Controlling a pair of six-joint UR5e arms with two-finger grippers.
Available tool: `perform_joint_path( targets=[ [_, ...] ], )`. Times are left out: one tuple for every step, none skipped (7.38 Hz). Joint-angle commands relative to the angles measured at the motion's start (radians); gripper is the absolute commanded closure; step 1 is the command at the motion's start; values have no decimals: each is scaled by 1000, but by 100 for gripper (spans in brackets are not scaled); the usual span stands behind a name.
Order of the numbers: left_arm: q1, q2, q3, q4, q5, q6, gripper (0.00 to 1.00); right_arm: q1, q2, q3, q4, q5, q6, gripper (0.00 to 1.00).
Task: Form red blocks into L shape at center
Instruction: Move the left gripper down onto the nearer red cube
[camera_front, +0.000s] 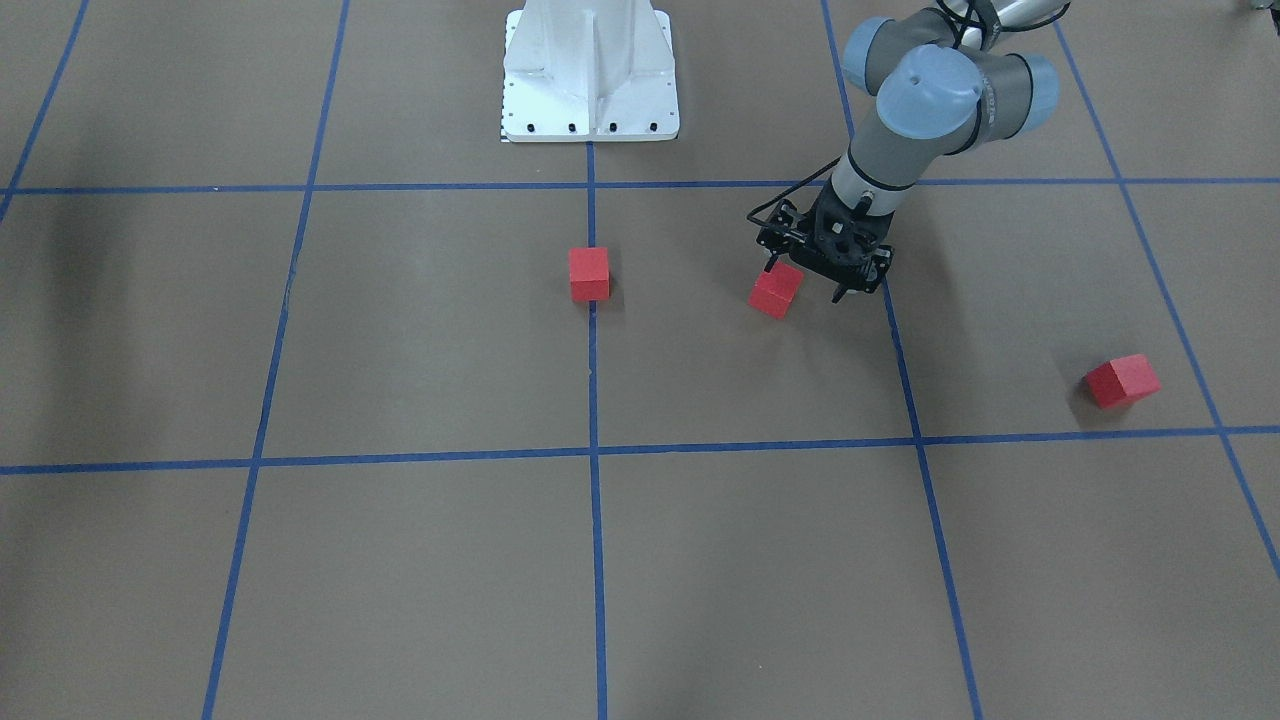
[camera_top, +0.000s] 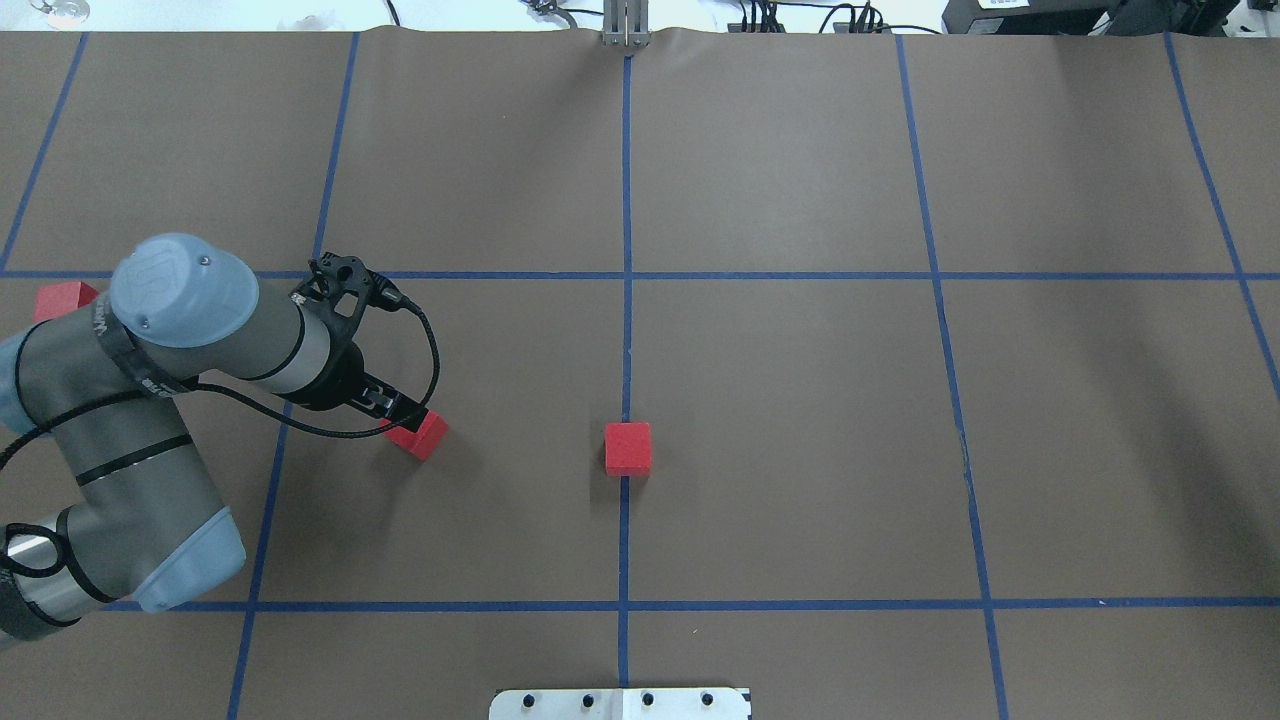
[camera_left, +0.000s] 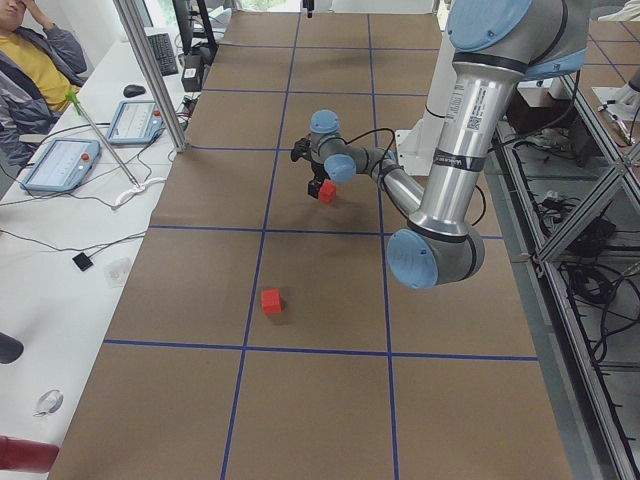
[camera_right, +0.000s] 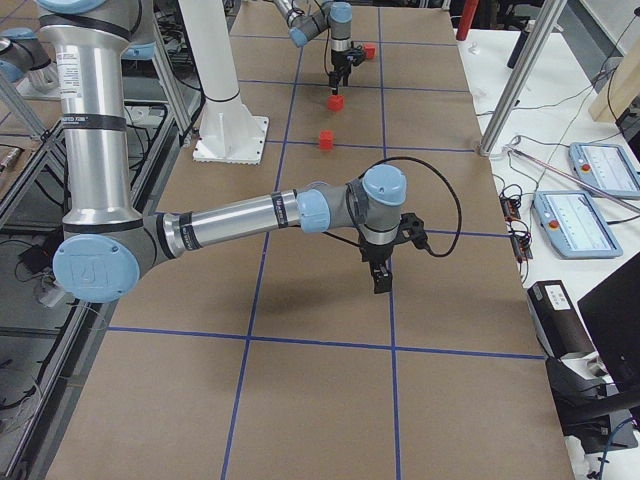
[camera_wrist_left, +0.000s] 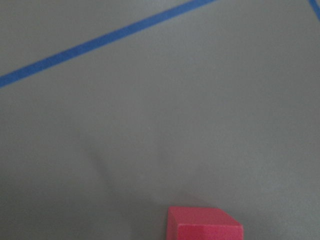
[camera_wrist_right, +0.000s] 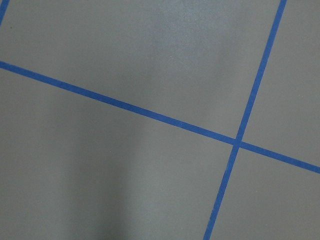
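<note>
Well, the left arm (camera_top: 150, 420) hides part of one red block (camera_top: 62, 298); left gripper (camera_front: 803, 283) is spread wide, right gripper (camera_right: 380, 280) is too

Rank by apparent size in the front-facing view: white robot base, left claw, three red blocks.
1. White robot base
2. Left claw
3. Centre-line red block, red block at the claw and outlying red block look about alike, so they are not ranked.
</note>
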Motion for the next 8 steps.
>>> perform_joint_path(
  targets=[
    [36, -69, 0, 132, 13, 8, 2, 0, 0, 0, 1, 0, 0, 1],
    [40, -72, 0, 131, 13, 8, 2, -1, 0, 0, 1, -2, 2, 1],
    [42, -72, 2, 131, 13, 10, 2, -1, 0, 0, 1, -2, 2, 1],
    [42, -72, 8, 131, 13, 16, 3, -1, 1, 0, 1, 0, 2, 1],
    [42, -72, 13, 130, 12, 42, 3, -1, 1, -2, 1, 0, 2, 1],
    [42, -72, 17, 130, 12, 42, 3, -1, 1, -2, 1, 0, 2, 1],
    [42, -72, 19, 130, 12, 44, 3, -1, 3, 0, 2, -2, 2, 1],
    [42, -71, 19, 130, 12, 44, 3, -1, 3, -2, 2, -2, 2, 1]
  ],
)
